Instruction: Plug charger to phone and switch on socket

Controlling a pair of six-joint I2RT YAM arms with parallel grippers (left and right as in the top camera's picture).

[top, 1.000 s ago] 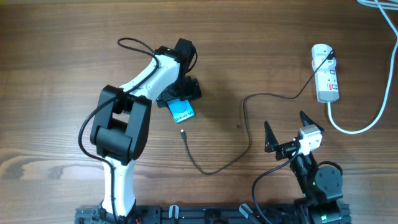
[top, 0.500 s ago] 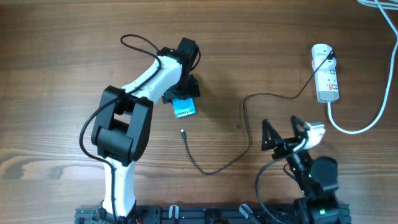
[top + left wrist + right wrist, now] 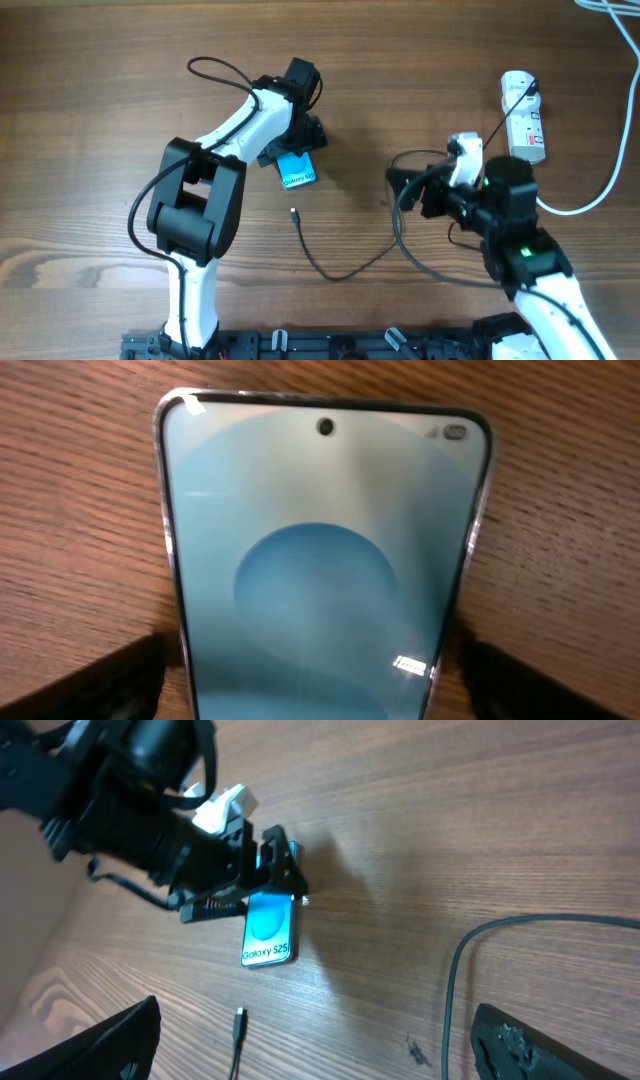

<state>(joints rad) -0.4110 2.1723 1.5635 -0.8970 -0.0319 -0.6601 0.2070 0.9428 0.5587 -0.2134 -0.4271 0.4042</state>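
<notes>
Left jaws are open around the phone, left fingers beside its long edges. It lies screen up on the surface, its lettered short edge facing the robot. Near that edge, not touching, rests the metal tip of the charger, its cable trailing on along the phone's long axis. Right jaws, wide open and empty, right fingers spread, face it from well off to the right, so this free arm seems the one to fetch it. The socket sits beyond them, far right
</notes>
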